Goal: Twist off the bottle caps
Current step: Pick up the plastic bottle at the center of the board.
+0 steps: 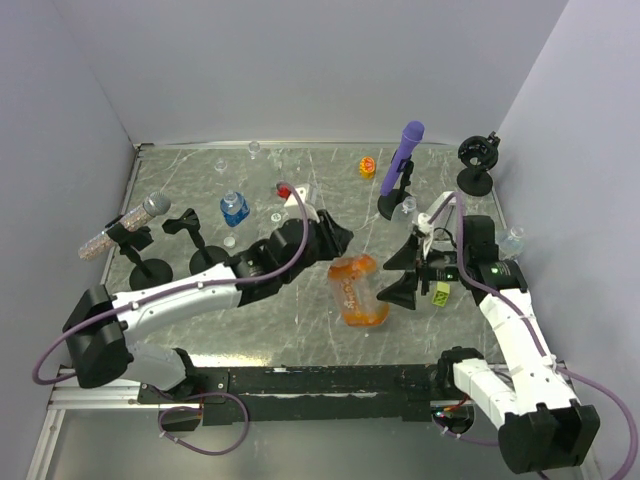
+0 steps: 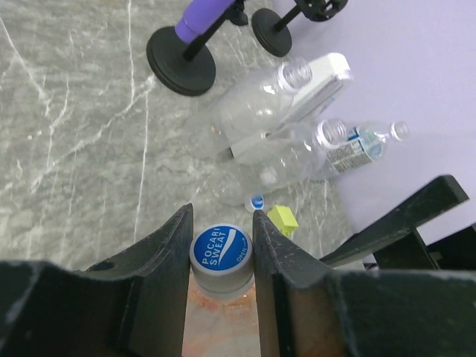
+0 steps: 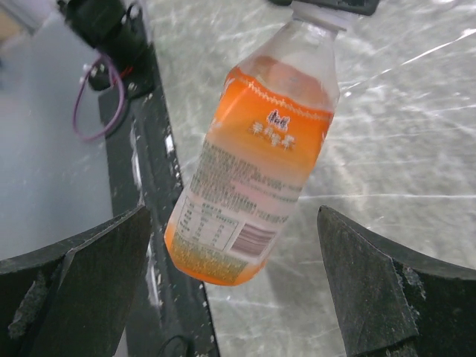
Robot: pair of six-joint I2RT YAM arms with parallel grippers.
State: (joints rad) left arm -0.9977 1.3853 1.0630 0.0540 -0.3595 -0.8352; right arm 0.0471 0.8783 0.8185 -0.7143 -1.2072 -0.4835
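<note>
Overhead, left pincer (image 2: 221, 220) hides blue cap (image 2: 221, 253) of orange bottle (image 1: 358, 292).

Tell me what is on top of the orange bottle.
A blue-topped round plastic cap, pinched between the left gripper's black fingers; the neck thread under it is covered.

An orange bottle (image 3: 256, 171) is slanting over the grey marbled desk (image 3: 416, 149), its base towards the black rail (image 3: 149, 126) at the near edge and its pale cap (image 3: 318, 13) pointing away. The right pincer (image 3: 234, 216) is gaping wide, a dark finger on either side of the bottle and clear of it.
</note>
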